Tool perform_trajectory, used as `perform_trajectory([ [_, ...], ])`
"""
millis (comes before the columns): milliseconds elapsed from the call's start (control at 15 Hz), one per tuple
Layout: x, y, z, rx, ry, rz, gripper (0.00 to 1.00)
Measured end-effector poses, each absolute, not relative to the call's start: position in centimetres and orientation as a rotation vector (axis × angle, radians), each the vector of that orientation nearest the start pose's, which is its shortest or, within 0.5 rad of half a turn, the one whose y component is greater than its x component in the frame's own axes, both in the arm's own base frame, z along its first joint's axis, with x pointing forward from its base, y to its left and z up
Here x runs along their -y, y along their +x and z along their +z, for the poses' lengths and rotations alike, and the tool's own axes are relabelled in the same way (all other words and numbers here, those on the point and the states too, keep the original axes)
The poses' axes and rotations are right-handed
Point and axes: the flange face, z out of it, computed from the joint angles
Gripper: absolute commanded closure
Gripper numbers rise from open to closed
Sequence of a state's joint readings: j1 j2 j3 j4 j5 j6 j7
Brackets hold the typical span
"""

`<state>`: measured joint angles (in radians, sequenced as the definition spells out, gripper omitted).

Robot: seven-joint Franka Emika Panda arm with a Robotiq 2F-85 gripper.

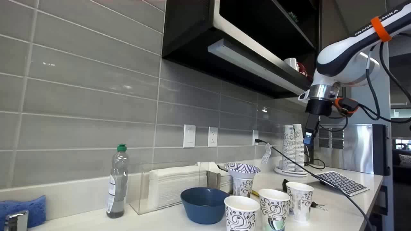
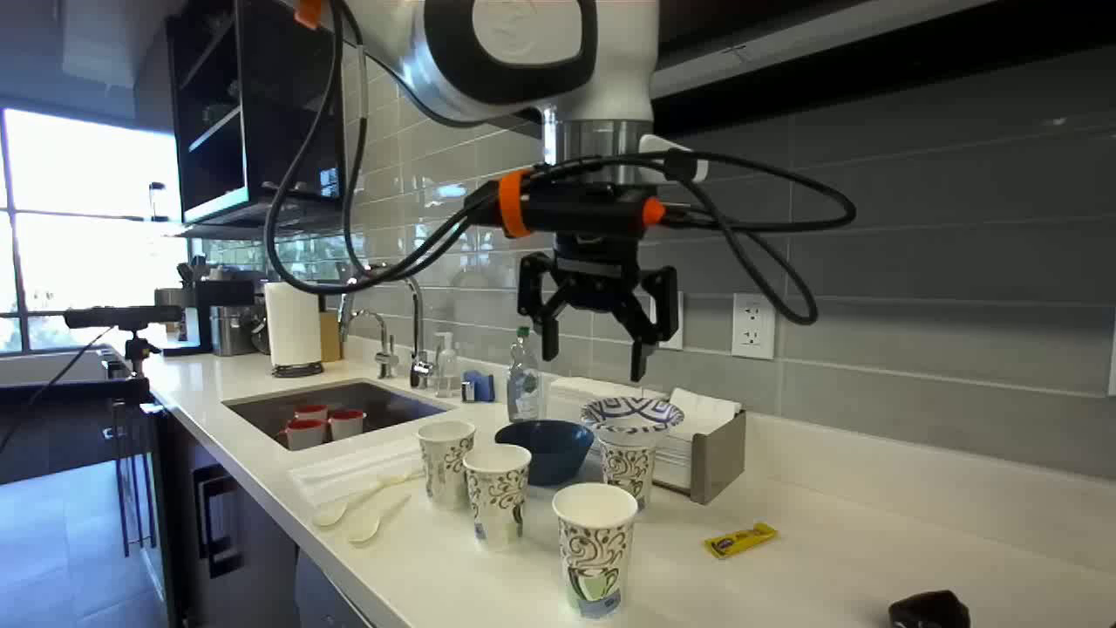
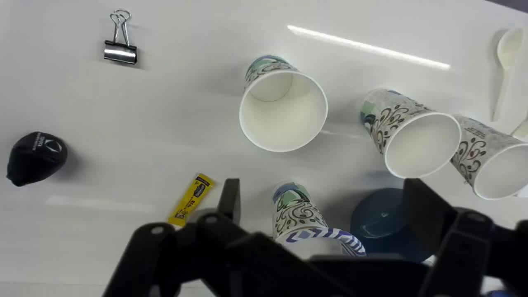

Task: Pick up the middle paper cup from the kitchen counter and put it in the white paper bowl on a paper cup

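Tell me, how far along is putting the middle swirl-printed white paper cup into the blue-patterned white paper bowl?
Done: seemingly just the setup, with the blue-patterned bowl sitting on another printed white paper cup. In hand: nothing; the black two-fingered gripper hangs open. Left: the whole move. The middle paper cup stands upright on the pale counter, to be gripped, lifted and set in that bowl.

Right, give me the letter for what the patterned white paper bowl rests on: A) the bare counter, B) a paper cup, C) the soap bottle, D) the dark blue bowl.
B: in both exterior views the white paper bowl sits on top of a paper cup, with the dark blue bowl beside that cup.
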<state>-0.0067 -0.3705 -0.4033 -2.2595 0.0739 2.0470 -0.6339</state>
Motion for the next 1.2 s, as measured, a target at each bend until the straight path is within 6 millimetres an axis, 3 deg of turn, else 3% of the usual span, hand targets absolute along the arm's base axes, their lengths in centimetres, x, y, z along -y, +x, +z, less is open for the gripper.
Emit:
perform_trajectory([
  [600, 18.6, 42.1, 50.6, 0.314, -2.998, -0.315, 0.00],
  [1000, 9.6, 43.3, 45.9, 0.384, -3.043, -0.282, 0.00],
  [1200, 6.5, 42.9, 43.4, 0.415, -3.056, -0.251, 0.00],
])
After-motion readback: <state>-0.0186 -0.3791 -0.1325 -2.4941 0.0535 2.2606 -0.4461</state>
